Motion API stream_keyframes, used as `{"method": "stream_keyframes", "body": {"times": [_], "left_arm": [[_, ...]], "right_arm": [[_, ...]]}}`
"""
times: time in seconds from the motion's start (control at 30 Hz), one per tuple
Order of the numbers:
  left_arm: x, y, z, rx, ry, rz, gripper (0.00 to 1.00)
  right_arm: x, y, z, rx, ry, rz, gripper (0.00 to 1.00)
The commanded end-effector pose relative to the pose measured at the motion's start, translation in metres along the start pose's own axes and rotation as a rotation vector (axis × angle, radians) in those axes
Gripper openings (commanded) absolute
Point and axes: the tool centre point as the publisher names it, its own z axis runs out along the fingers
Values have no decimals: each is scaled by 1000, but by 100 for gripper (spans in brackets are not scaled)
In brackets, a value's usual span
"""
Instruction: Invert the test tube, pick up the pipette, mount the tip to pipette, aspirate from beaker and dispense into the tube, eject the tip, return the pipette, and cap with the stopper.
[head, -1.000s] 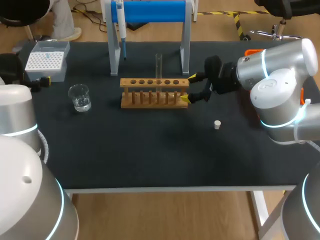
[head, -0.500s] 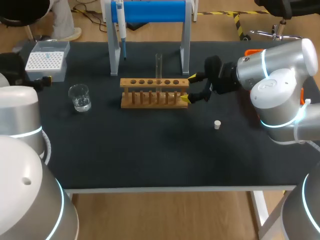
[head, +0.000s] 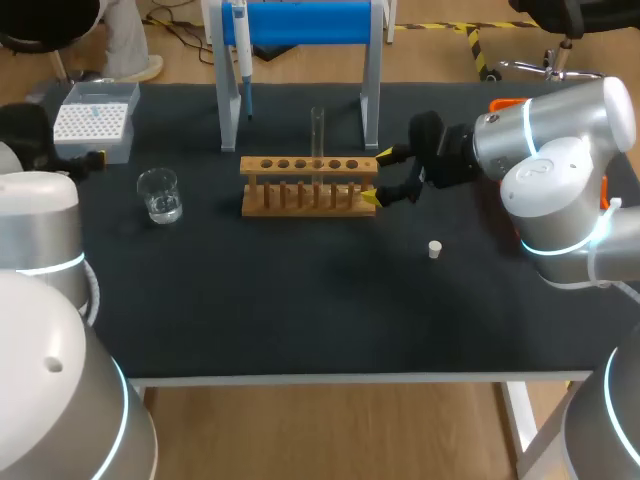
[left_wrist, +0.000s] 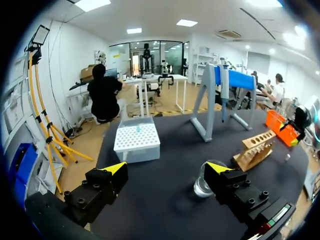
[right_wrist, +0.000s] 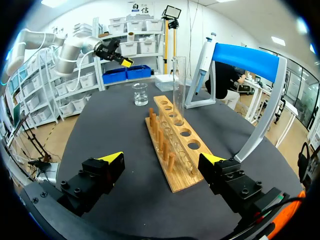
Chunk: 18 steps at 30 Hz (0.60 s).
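On the dark table, the blue stand carries the pipette, which hangs at its left post. It seems light, stiff plastic; I would take it at the thick upper body, not at the thin nose. The wooden rack holds one glass tube upright, fragile and probably slippery. The right hand is spread wide around the rack's end and grips nothing. The left hand is spread and empty, near the box of tips and the beaker.

In the left wrist view, a finger of the left hand hid one side of the beaker. The head view's edge cut off the top of the stand and the head of the pipette. The stopper was too small for detail.
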Motion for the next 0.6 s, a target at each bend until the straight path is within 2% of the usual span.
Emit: {"method": "stream_keyframes", "body": {"times": [0.03,0.6], "left_arm": [[-6,-11,28,-38,-10,7,100],[-48,-39,103,-105,-72,-22,100]], "right_arm": [[0,0,-1,1,1,0,100],[0,0,-1,1,1,0,100]]}}
